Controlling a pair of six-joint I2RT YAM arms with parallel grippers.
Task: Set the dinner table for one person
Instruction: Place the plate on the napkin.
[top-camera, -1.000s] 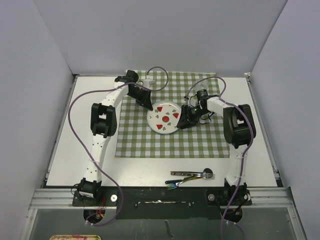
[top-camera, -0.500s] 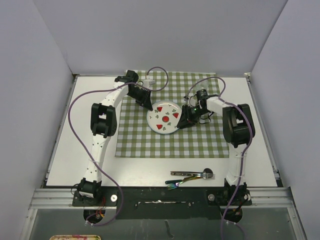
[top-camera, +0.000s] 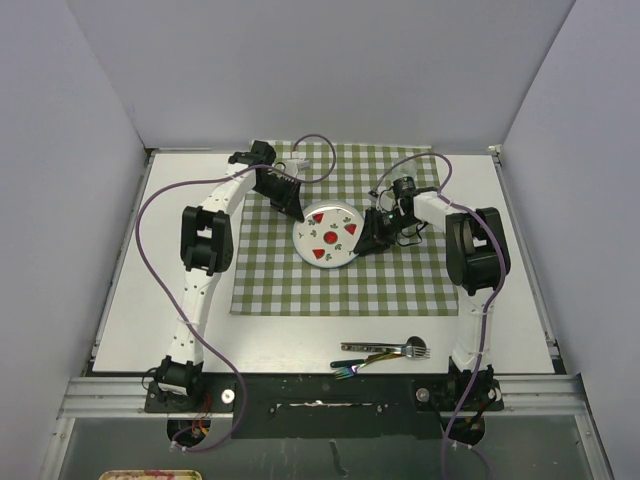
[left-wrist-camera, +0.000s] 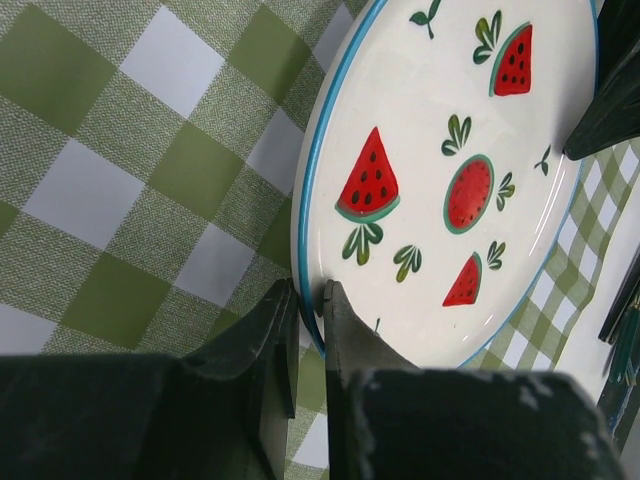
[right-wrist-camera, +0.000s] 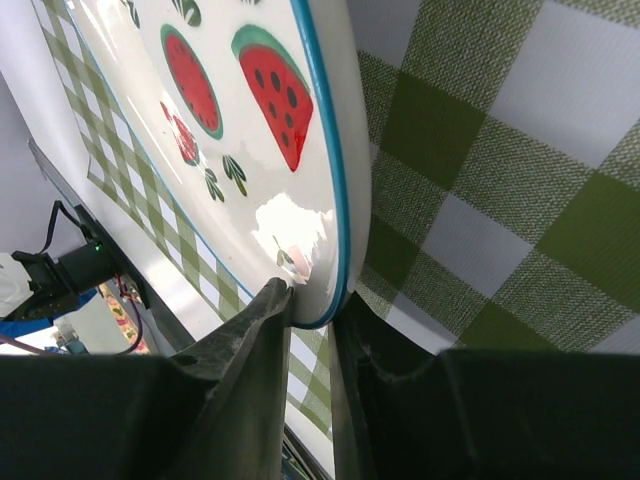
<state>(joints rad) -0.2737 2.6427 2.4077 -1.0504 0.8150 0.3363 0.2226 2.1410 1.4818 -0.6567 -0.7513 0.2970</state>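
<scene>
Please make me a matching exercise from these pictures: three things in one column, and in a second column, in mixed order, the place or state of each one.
Column 1
1. plate
2. checked cloth
3. fork

Column 2
A. lies on the bare dinner table, by its near edge
B. clamped at the rim by the left gripper and the right gripper
C. spread flat over the far middle of the table

Pairs: 1-B, 2-C, 3-A
</scene>
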